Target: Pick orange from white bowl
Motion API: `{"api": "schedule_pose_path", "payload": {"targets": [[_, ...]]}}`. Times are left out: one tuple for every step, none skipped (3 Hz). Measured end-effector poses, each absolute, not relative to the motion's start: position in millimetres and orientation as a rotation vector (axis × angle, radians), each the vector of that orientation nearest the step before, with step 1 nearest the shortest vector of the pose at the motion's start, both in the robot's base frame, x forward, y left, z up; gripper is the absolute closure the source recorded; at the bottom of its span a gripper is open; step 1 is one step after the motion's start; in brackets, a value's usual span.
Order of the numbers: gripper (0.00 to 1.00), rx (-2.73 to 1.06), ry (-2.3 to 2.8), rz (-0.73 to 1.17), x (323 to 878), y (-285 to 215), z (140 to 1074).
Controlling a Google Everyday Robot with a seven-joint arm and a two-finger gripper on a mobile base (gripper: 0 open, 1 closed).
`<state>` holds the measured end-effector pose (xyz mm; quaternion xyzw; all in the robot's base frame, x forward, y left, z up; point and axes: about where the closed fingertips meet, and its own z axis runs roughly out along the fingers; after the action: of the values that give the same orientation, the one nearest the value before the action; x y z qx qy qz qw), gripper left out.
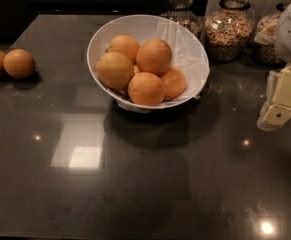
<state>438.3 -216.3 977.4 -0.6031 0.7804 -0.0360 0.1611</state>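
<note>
The white bowl [185, 44], lined with crinkled white paper, stands at the back middle of the dark counter and holds several oranges. A round deep-orange orange [154, 56] lies on top of the pile. A paler, yellower one [114, 70] lies to its left, and two more deep-orange ones [146, 89] sit in front. My gripper [281, 103], cream-coloured, hangs at the right edge of the view. It is well to the right of the bowl, above the counter, and holds nothing that I can see.
Two loose oranges [18, 63] lie on the counter at the far left. Three clear glass jars of grain [229, 29] stand behind and to the right of the bowl, close to my arm. The dark counter [135, 184] stretches forward from the bowl.
</note>
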Motion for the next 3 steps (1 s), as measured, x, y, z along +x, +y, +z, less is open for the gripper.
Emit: {"api": "schedule_pose_path", "payload": {"targets": [[0.0,-1.722,2.228,-0.103,438.4,-216.3,977.4],[0.0,-1.744,2.169,-0.107,457.5,-201.5,979.3],[0.0,-1.786,2.039,-0.104,478.2,-173.9,987.9]]}}
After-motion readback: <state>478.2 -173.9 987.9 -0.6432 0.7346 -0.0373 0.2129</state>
